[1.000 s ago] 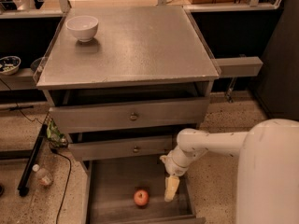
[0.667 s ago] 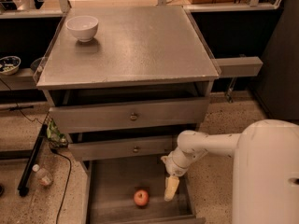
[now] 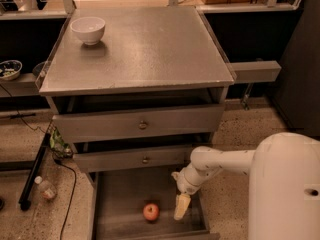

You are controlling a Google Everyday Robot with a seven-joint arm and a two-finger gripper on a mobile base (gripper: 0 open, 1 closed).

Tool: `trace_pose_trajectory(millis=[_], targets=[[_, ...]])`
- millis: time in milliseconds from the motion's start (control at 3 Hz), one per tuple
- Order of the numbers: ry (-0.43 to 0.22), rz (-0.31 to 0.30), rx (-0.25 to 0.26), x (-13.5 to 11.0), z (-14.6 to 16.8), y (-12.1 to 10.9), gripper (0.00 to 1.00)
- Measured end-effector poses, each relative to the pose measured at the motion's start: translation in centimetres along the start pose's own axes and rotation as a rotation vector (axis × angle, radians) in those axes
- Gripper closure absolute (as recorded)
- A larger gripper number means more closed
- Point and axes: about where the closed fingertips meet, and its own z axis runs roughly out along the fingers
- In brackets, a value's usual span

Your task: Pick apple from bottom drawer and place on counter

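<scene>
The apple [image 3: 151, 212] is small, round and red-orange and lies on the grey floor of the open bottom drawer [image 3: 120, 194], near its front. My gripper [image 3: 181, 207] hangs inside the drawer just right of the apple, a short gap apart, pointing down. The white arm reaches in from the lower right. The counter [image 3: 150, 49] is the broad shiny grey top of the cabinet.
A white bowl [image 3: 88, 30] stands at the counter's back left. Two shallower drawers with round knobs [image 3: 143, 125] sit above the open one. A narrow grey side shelf [image 3: 255, 71] juts out right. A bottle [image 3: 46, 189], cables and a black bar lie on the floor left.
</scene>
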Motion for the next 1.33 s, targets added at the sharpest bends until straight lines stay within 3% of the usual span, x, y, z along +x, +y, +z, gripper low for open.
trace_pose_trajectory(millis=[333, 667, 1333], targets=[[-0.025, 0.051, 0.029, 0.5, 3.3, -1.1, 0.0], [-0.031, 0.054, 0.016, 0.4, 4.2, -1.1, 0.0], [-0.06, 0.09, 0.038, 0.1, 7.1, -2.3, 0.0]])
